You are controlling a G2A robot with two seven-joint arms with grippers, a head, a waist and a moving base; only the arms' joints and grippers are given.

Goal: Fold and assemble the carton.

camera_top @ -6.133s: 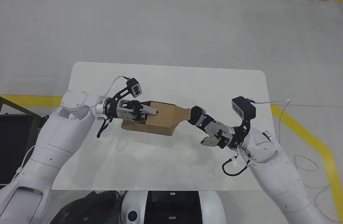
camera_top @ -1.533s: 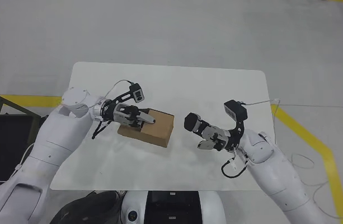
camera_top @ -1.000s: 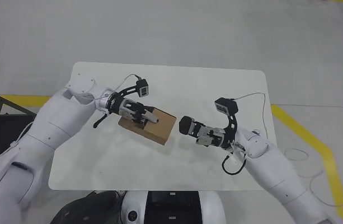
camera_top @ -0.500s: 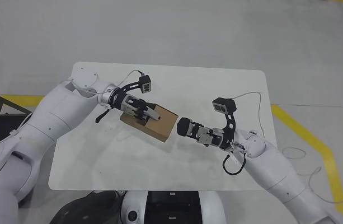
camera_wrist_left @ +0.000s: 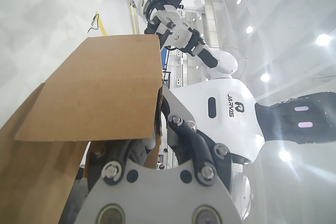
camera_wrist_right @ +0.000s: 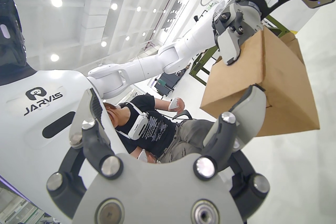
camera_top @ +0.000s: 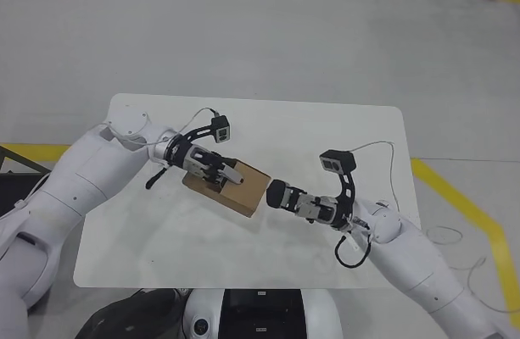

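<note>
The left gripper (camera_top: 227, 175) has its fingers clamped on a wall of the brown carton (camera_top: 248, 194), which is at the centre of the top view, over the white table (camera_top: 327, 127). The right gripper (camera_top: 274, 193) is spread wide, with one fingertip (camera_wrist_right: 251, 102) touching the carton's right end.

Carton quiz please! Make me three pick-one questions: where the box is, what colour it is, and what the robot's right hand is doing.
1. Where is the carton? A on the floor; B over the white table; C in a bin.
2. Its colour? A brown; B blue; C green.
3. The right gripper is: A shut on a cup; B shut on the carton; C open.
Answers: B, tabletop shows all round it; A, plain brown cardboard; C, its fingers stand wide apart, one at the carton's edge.
</note>
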